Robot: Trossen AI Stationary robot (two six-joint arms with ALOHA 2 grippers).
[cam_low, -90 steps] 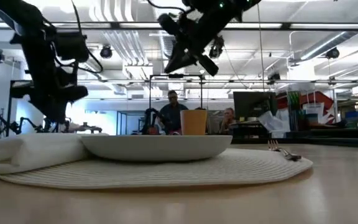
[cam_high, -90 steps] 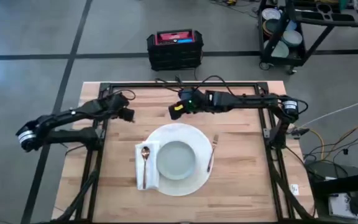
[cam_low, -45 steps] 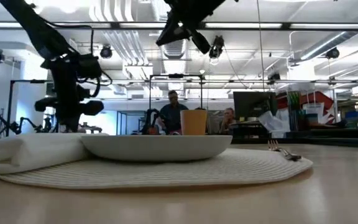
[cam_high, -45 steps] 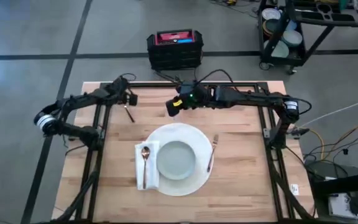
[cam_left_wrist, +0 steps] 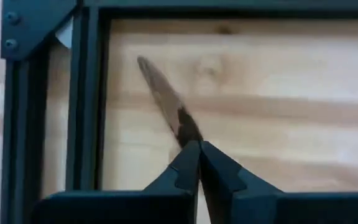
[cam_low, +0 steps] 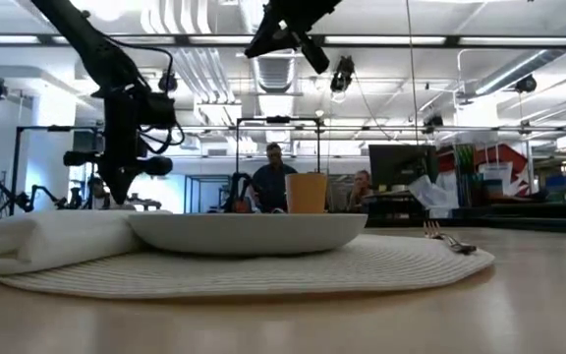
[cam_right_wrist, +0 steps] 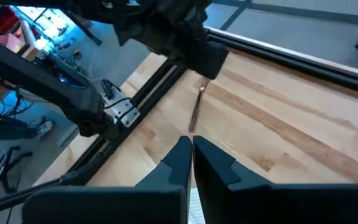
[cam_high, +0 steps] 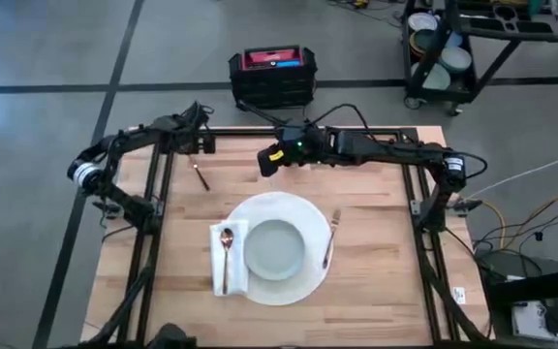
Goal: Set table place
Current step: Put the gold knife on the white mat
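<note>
Worktop set with a white mat near centre, plate on it.
Spoon on a napkin lies left of the plate, fork right. Left gripper, jaws together and empty above a knife, sits at the far-left corner. Right gripper, jaws together and empty, hovers far-centre.

Setting: open-plan robotics lab — exposed ceiling ducts and strip lights overhead, polished concrete floor, a wheeled equipment cart, a black crate, monitors with seated people behind the counter.
</note>
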